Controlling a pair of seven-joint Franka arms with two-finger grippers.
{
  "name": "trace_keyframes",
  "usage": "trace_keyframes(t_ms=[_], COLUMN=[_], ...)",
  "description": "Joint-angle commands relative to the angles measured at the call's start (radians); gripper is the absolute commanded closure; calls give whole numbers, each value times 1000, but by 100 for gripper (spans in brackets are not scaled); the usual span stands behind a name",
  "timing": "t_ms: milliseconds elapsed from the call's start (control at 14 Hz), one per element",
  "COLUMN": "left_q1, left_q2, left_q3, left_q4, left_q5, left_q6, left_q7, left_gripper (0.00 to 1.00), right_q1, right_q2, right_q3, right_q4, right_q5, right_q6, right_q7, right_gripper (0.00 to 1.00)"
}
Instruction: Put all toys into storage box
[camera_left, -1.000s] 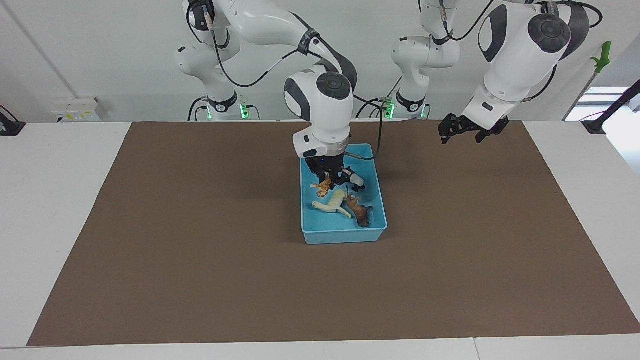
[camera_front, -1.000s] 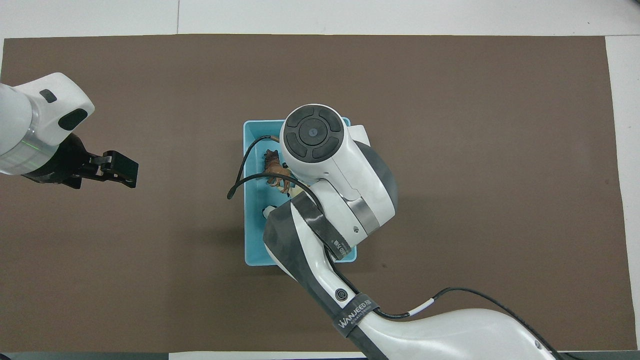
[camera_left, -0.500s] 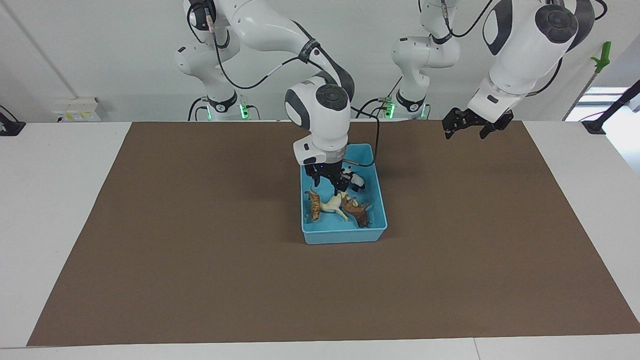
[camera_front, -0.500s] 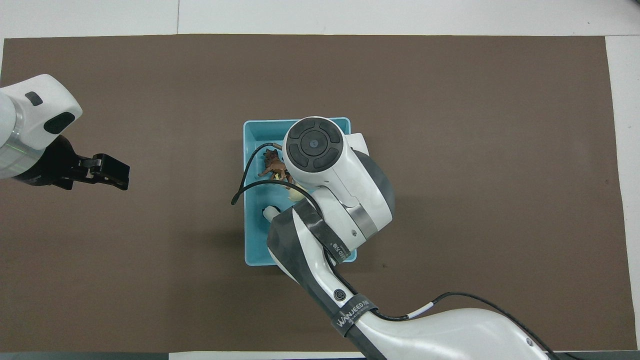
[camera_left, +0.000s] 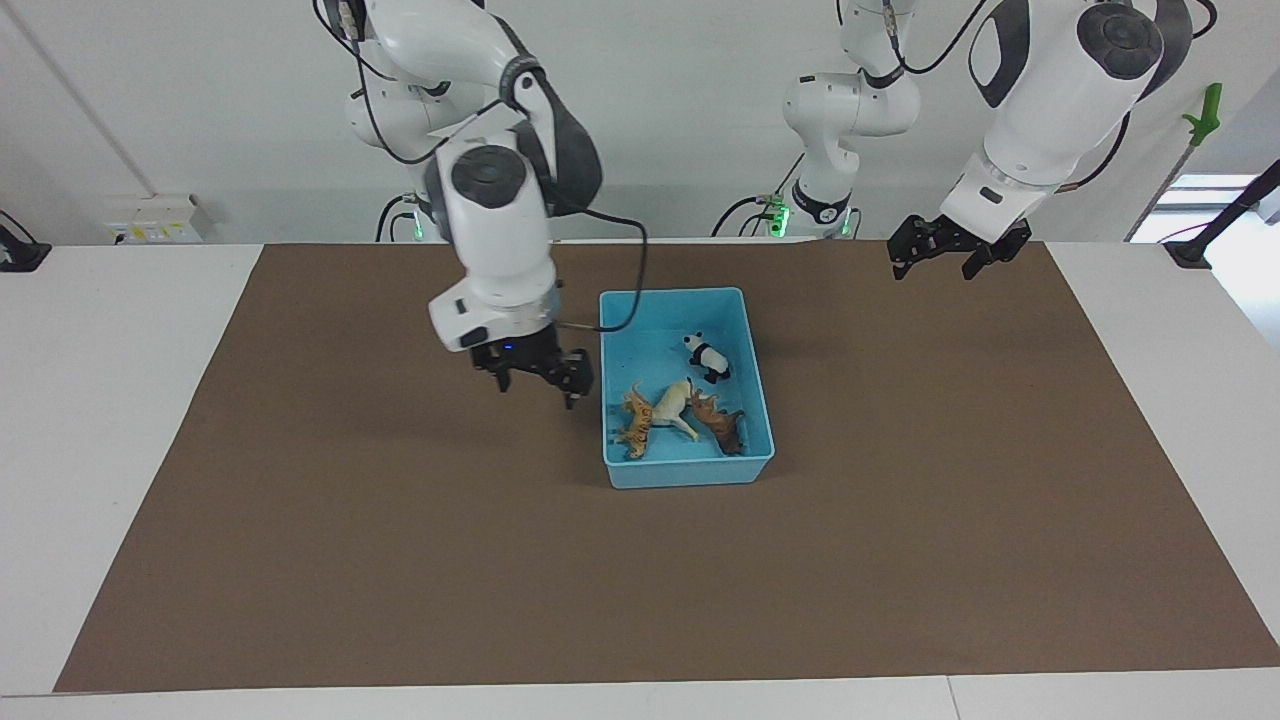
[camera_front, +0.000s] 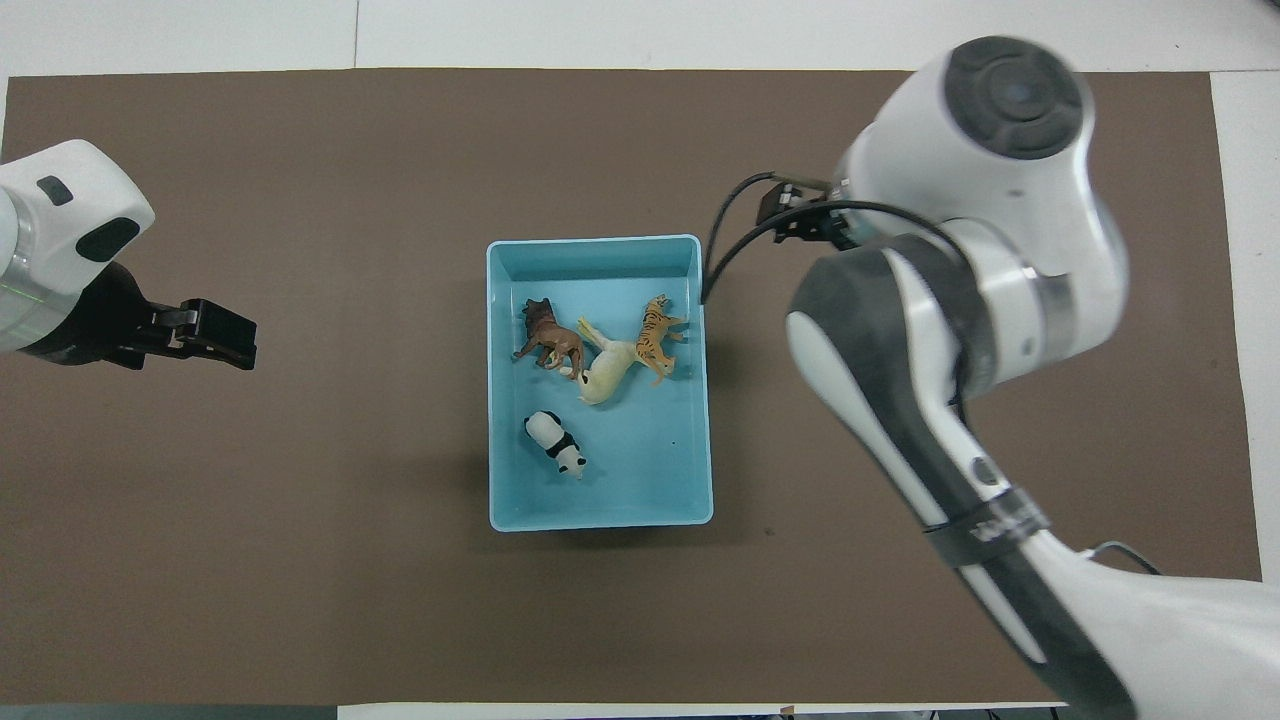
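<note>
— So where does your right pincer (camera_left: 535, 375) stand, and is it carrying anything?

— It hangs over the bare brown mat (camera_left: 400, 520), just beside the storage box (camera_left: 690, 470) on the side toward the right arm's end of the tabletop (camera_left: 120, 400). Your fingers there are spread apart with nothing between them, so it is released and empty.

— Working outward from it, what do you meet first?

— First the box wall, then the tiger (camera_left: 636, 420), which is the toy closest to that pincer. Touching it on the side away from the pincer is the cream-white horse (camera_left: 672, 408), and against the horse in turn lies the lion (camera_left: 722, 424). All three appear to lie tipped over in a cluster. The panda (camera_left: 708, 358) stands apart from them, nearer to the robots, upright on the box floor.

— And your left pincer?

— Your left pincer (camera_left: 944, 252) waits in the air over the mat's edge toward the left arm's end, well apart from the box. It seems to hold nothing; its fingers look parted, though you should not lean on that too hard.

— What is left to do, then?

— By my reading, nothing among the toys. You have all four inside the box and none shows on the mat or tabletop in either view. I would judge the task finished, with only the parking of your arms remaining.
</note>
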Motion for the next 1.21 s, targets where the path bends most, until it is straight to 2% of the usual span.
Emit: trace_keyframes(t_ms=[0, 71, 429, 571, 643, 786, 1143], left_q1=[6, 4, 9, 13, 13, 13, 13], left_q2=[-22, -24, -33, -33, -32, -32, -32], left_q3=[-7, -7, -7, -5, -5, -5, -5], left_q4=[-23, -26, -32, -32, -32, -32, -32], left_q5=[-12, -12, -12, -12, -12, -12, -12], left_q6=[45, 44, 36, 38, 38, 38, 38], left_q7=[37, 36, 28, 28, 28, 28, 28], left_gripper=[0, 0, 0, 0, 0, 0, 0], right_q1=[-109, -155, -259, -295, -343, -384, -381], right_q2=[-76, -107, -262, -335, -354, -348, -288], right_q3=[14, 16, 14, 11, 13, 13, 14], right_q4=[-21, -23, -46, -151, -196, -189, -89], right_q5=[1, 1, 1, -9, -20, -19, -12], right_q6=[-41, -77, -315, -326, -308, -291, -308], right_q7=[-205, -227, -259, -306, -399, -498, -497], right_gripper=[0, 0, 0, 0, 0, 0, 0])
